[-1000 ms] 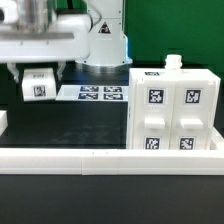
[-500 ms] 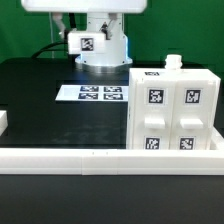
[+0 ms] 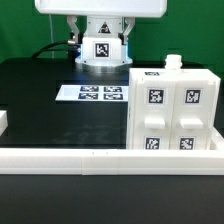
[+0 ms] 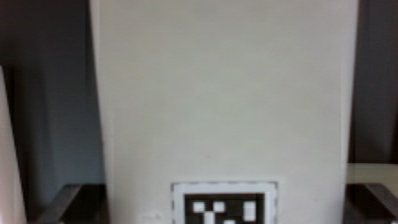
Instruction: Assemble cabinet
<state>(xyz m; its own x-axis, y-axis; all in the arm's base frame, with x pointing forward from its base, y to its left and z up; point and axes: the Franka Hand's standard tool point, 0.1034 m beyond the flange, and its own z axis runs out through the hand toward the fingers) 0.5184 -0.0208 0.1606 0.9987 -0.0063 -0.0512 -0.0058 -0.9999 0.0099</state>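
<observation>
The cabinet (image 3: 175, 105) is a white box at the exterior view's right, standing on the black table, with two panels and four tags on its face. My gripper (image 3: 100, 32) hangs high at the back, above and to the exterior view's left of the cabinet. It is shut on a white tagged piece (image 3: 101, 47). In the wrist view this piece (image 4: 214, 100) fills the frame as a long white slab with one tag near my gripper (image 4: 222, 208), and dark fingers (image 4: 64, 198) show at either side of it.
The marker board (image 3: 92, 93) lies flat on the table left of the cabinet. A long white rail (image 3: 100, 158) runs along the front edge. A small white part (image 3: 3, 122) sits at the far left. A small white knob (image 3: 172, 62) stands on the cabinet's top.
My gripper has risen and moved toward the exterior view's right with the tagged piece, from low over the table's left to high above the marker board.
</observation>
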